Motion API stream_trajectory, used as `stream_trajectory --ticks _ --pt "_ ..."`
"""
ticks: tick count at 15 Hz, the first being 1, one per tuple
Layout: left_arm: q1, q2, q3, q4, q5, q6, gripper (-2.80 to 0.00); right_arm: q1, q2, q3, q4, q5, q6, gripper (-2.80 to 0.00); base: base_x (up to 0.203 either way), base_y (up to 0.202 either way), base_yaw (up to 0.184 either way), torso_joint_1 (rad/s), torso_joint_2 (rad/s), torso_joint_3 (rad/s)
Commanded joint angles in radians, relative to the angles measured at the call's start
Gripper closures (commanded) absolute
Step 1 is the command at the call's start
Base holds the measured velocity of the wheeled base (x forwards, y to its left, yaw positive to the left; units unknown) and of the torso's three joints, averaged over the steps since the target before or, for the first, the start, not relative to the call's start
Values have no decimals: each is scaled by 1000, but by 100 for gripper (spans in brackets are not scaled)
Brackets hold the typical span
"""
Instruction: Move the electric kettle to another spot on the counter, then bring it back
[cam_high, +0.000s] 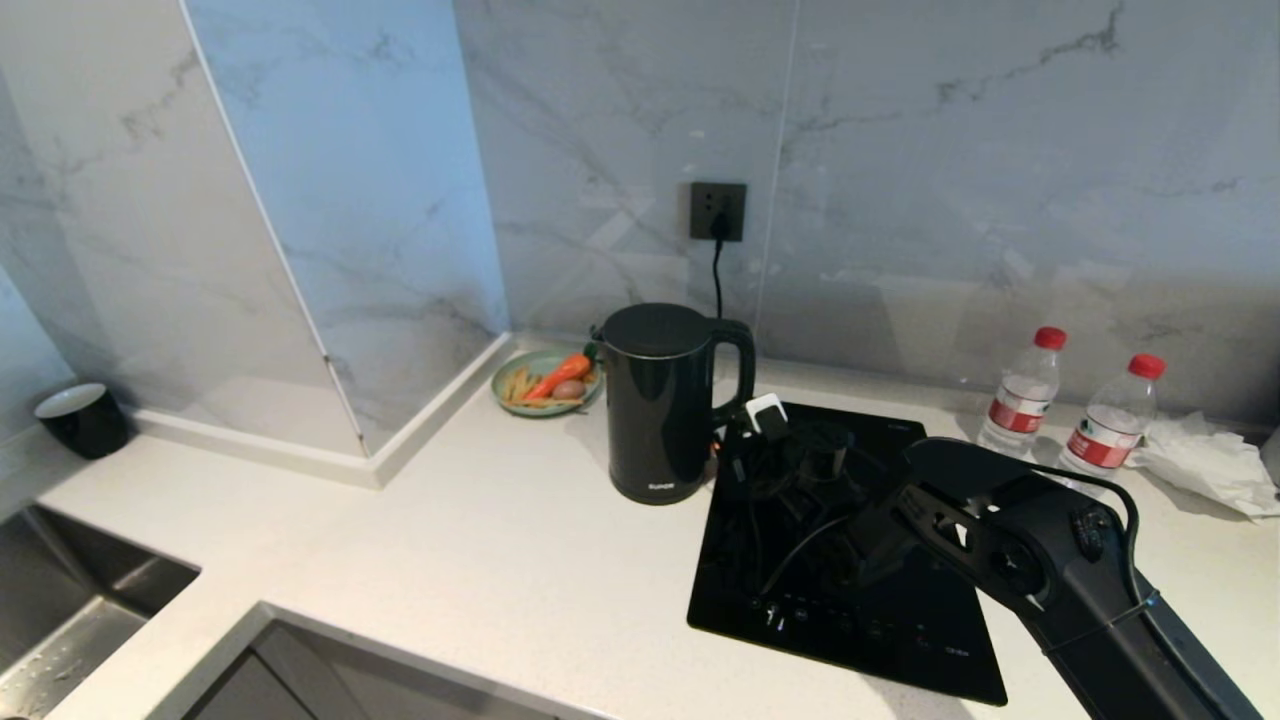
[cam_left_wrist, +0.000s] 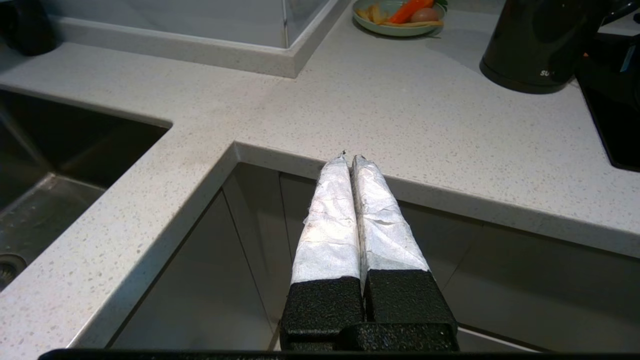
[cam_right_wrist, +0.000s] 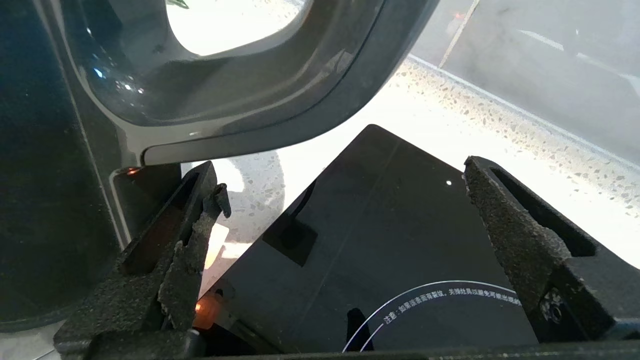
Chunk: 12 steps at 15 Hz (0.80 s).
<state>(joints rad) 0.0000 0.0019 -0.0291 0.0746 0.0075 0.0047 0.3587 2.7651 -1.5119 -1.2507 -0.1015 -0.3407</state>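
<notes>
Nearest the head camera, the robot's right arm (cam_high: 1060, 560) reaches in from the lower right over the black glass cooktop (cam_high: 850, 590), and its right hand (cam_high: 765, 440) sits just beside the handle (cam_high: 738, 365) of the electric kettle (cam_high: 658, 400). In the right wrist view this right hand (cam_right_wrist: 345, 200) has its fingers (cam_right_wrist: 505, 235) spread wide with nothing between them; the kettle's loop handle (cam_right_wrist: 260, 115) lies just beyond the fingertips, near one finger, and whether that finger touches the kettle body cannot be told. The kettle stands upright on the white speckled tabletop (cam_high: 450, 560), just beside the left edge of the cooktop, with its white lettering near the bottom facing forward. Behind it a green plate (cam_high: 545, 385) holds a carrot and other food, and a black cord runs up to a wall socket (cam_high: 717, 211). Two water bottles (cam_high: 1020, 395) with red caps stand to the right of the cooktop, near crumpled white paper (cam_high: 1205, 455). A small black cup (cam_high: 85, 418) sits at the far left, and a steel sink (cam_high: 70, 610) is set into the tabletop below it. The left hand (cam_left_wrist: 349, 162), its white-wrapped fingers pressed together and empty, hangs before the tabletop's front edge, well apart from the kettle.
</notes>
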Motion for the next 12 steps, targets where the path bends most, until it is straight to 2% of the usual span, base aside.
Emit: stream_trajectory --ticks 1,12 --pt "0 0 0 1 0 0 0 0 5 -1 -4 -1 -1 -280 0 0 0 0 0 0" --pt "0 0 0 1 0 0 0 -28 5 -25 -29 -10 -6 -280 0 0 0 0 0 0"
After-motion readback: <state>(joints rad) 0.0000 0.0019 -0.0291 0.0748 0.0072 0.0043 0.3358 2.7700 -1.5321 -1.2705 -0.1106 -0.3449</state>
